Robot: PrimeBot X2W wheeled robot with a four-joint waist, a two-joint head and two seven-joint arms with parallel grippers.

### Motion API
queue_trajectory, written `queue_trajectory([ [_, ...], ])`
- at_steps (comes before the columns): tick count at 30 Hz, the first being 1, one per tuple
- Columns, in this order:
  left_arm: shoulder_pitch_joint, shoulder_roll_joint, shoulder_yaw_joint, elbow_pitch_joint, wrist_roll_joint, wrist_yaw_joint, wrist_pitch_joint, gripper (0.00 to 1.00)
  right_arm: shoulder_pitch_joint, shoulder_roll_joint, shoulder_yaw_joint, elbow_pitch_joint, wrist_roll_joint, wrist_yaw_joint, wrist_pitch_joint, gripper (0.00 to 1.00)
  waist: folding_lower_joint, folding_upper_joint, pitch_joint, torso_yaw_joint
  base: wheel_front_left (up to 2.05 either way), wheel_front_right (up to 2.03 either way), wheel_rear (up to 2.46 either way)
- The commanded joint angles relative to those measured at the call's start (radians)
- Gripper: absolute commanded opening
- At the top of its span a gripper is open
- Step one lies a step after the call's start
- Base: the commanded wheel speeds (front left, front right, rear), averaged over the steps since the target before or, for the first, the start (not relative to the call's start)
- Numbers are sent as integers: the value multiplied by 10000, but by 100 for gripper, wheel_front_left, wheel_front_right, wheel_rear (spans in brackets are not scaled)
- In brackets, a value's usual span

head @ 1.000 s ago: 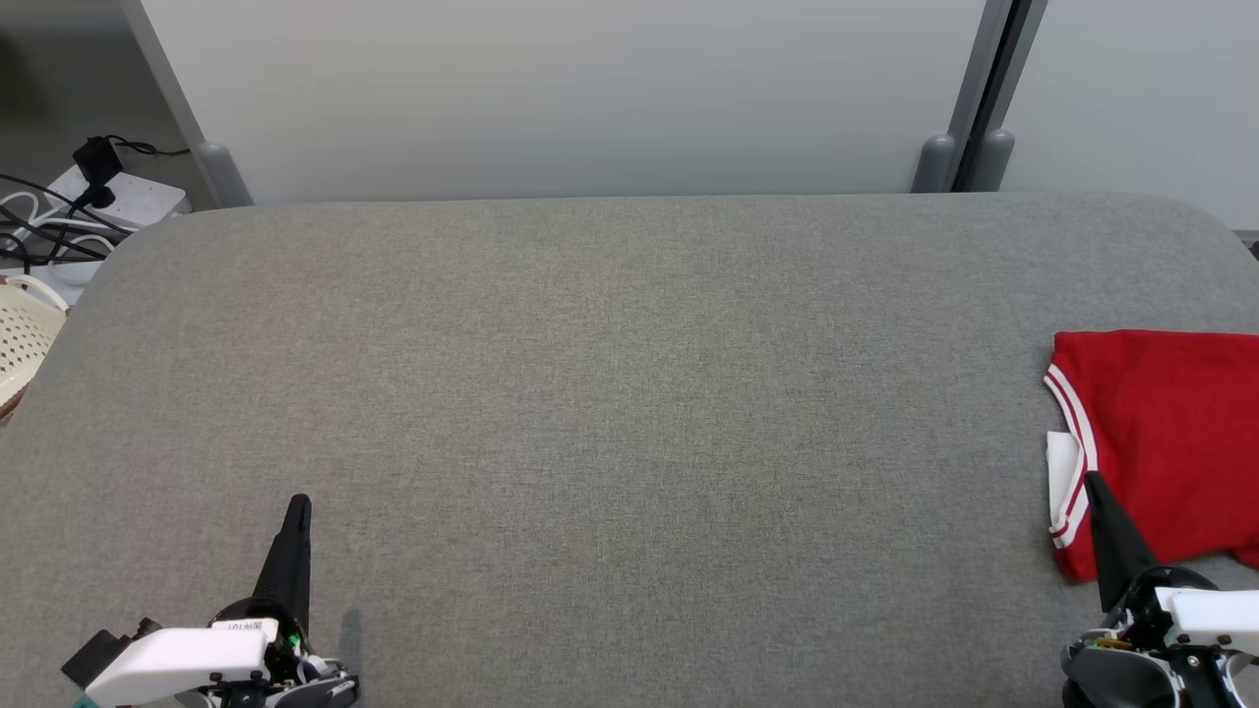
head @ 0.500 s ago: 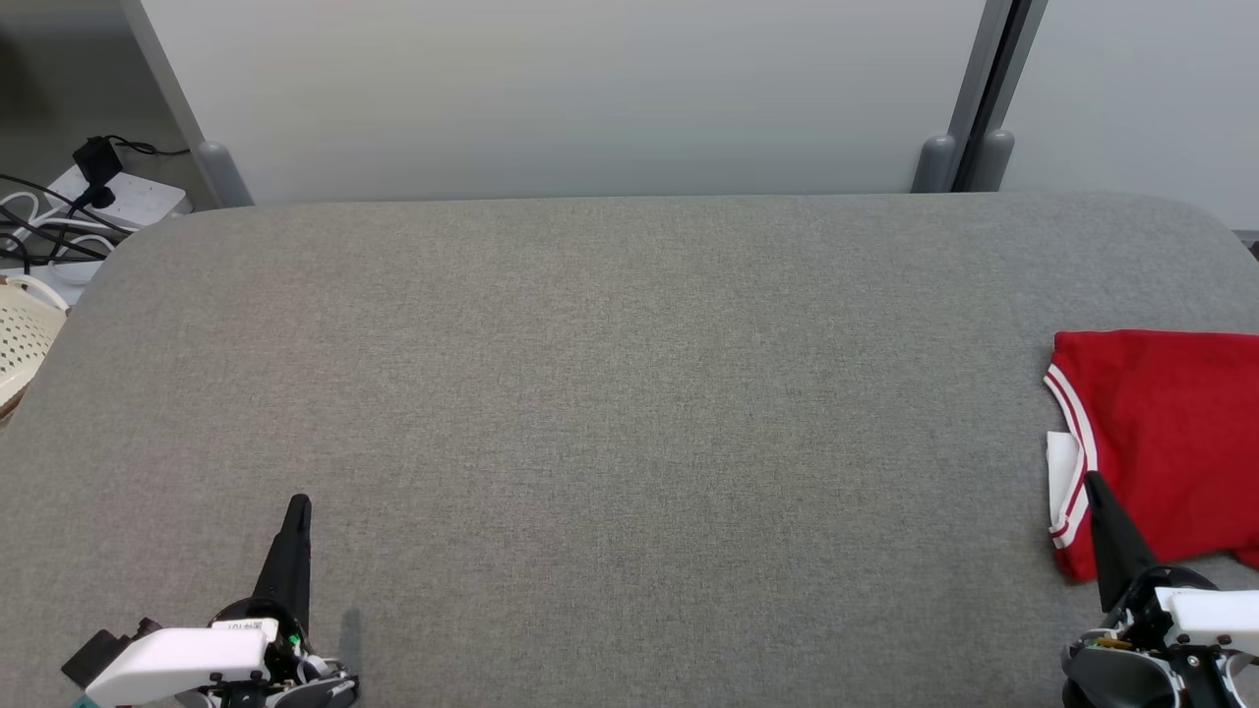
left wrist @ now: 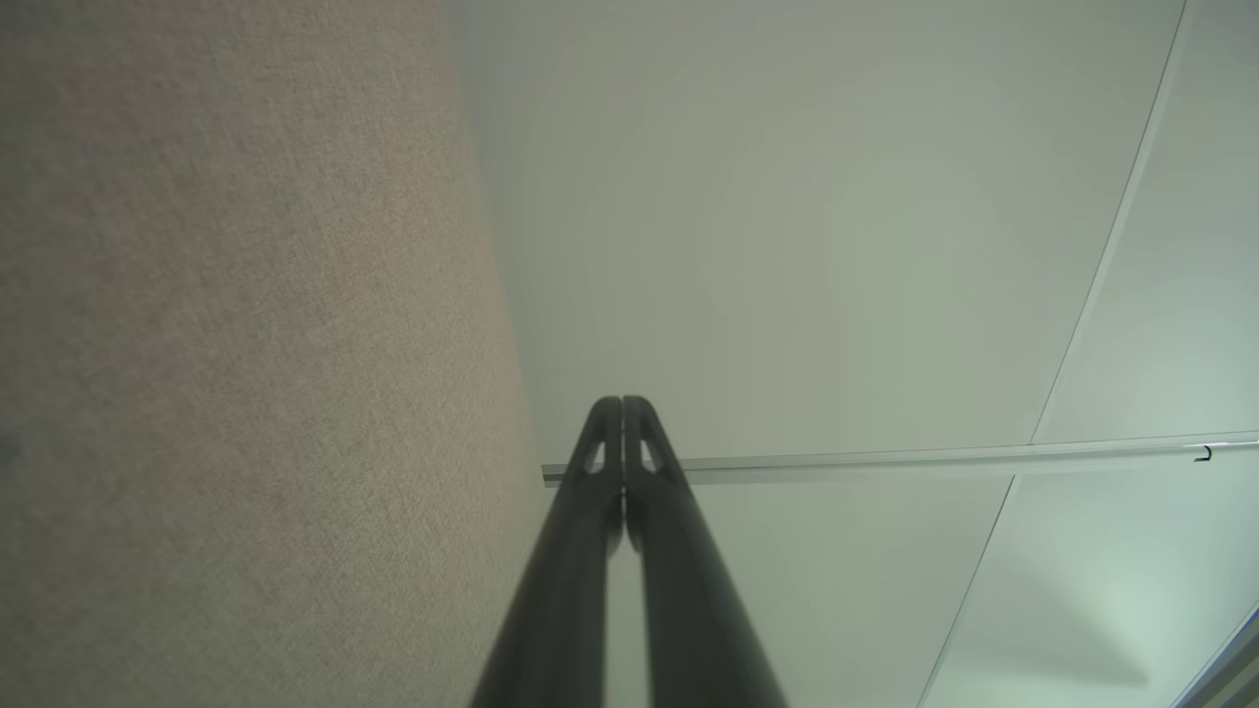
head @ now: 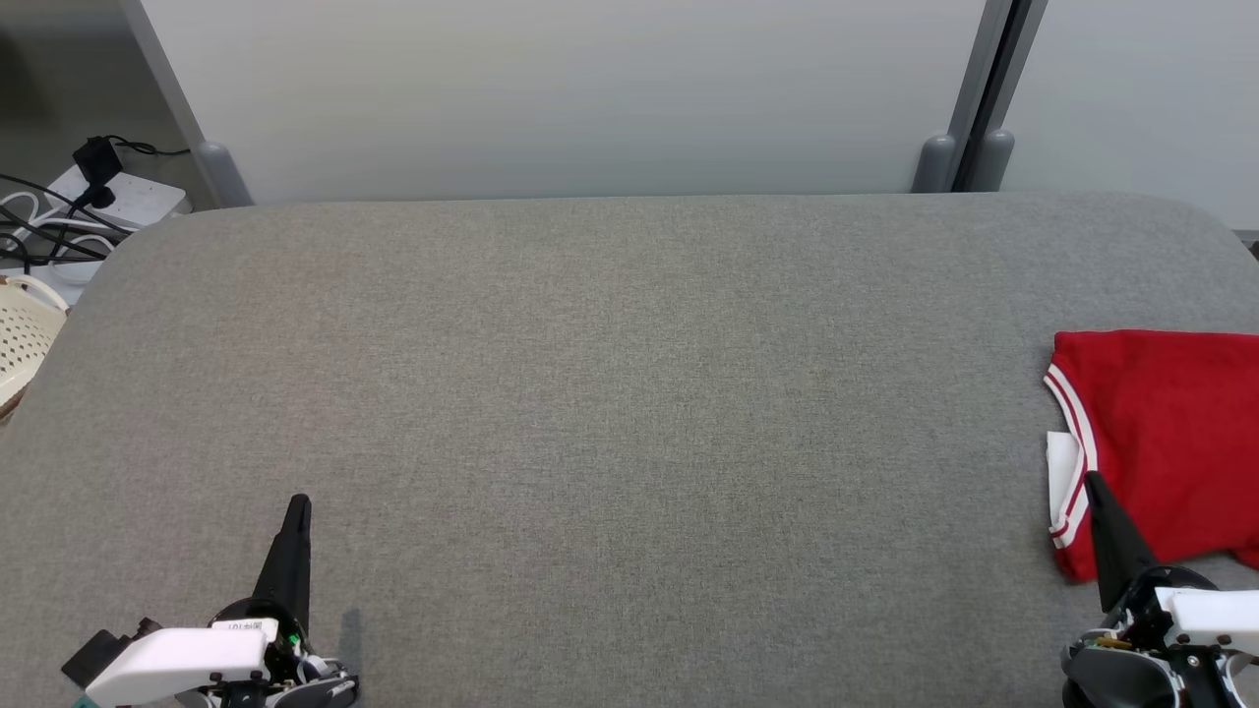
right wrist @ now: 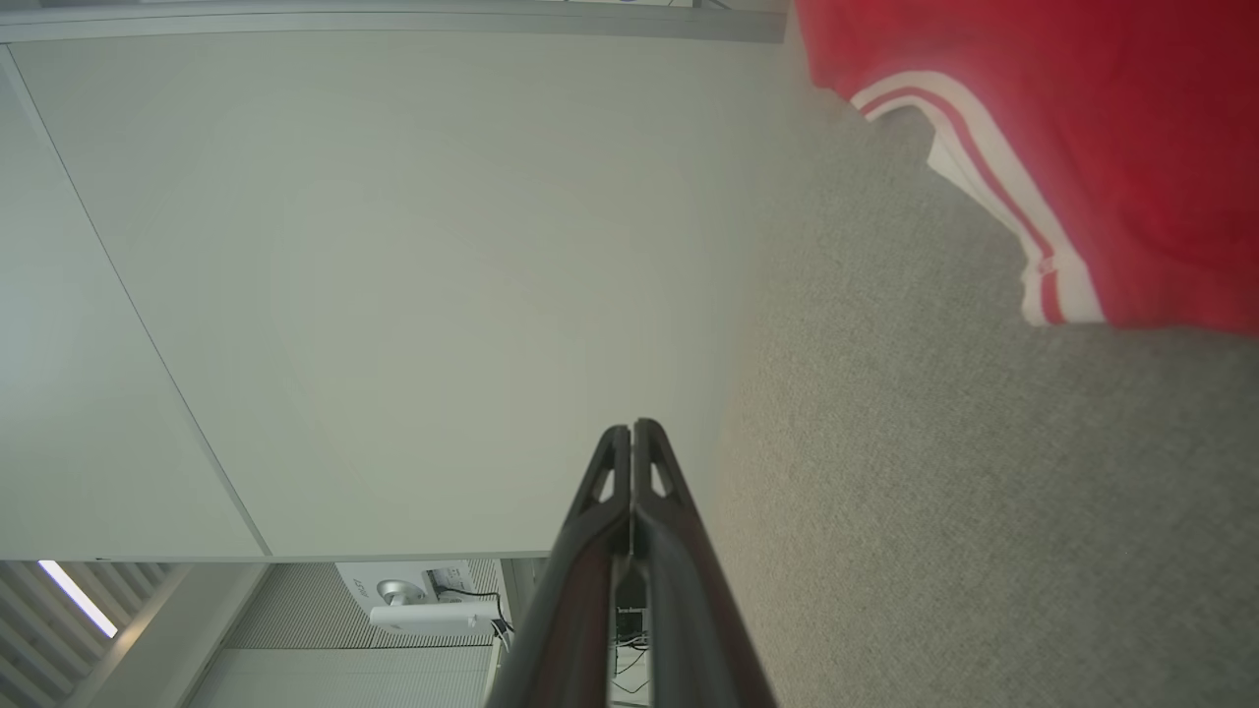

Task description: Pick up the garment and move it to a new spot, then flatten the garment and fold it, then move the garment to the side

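pictured at the far right of the grey table [head: 629, 393]: red garment [head: 1161, 433], folded, partly out of frame. both pairs of jaws clenched on nothing, right pair near the striped hem [head: 1072, 413]. would pass above that hem if swung sideways.

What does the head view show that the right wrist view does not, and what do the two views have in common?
The head view adds the left gripper, jaws shut, a pale basket at the left edge of the grey table, and a power strip with cables. The right wrist view adds a white device with cables, past the pale wall panel. Both show the red garment with white stripes lying on that table, and the right gripper, jaws shut, near it.
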State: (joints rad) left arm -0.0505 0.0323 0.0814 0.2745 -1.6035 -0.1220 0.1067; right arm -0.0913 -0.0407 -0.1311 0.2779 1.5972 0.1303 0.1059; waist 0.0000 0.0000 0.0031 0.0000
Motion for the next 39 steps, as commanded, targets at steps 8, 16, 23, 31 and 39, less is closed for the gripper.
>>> queue_trajectory([
  [8, -575, 179, 321, -293, -54, -86, 63, 0, -166, -95, 173, -332, 115, 4, 72, 0, 1, 0, 0, 0, 0, 0, 0],
  [16, -575, 179, 321, -294, -54, -86, 63, 0, -166, -95, 174, -332, 115, 4, 72, 0, 1, 0, 0, 0, 0, 0, 0],
  [23, -575, 179, 321, -294, -54, -86, 63, 0, -166, -95, 174, -332, 115, 4, 72, 0, 1, 0, 0, 0, 0, 0, 0],
  [31, -575, 179, 321, -294, -54, -86, 63, 0, -166, -95, 174, -332, 115, 4, 72, 0, 1, 0, 0, 0, 0, 0, 0],
  [39, -575, 179, 321, -294, -54, -86, 63, 0, -166, -95, 174, -332, 116, 4, 72, 0, 1, 0, 0, 0, 0, 0, 0],
])
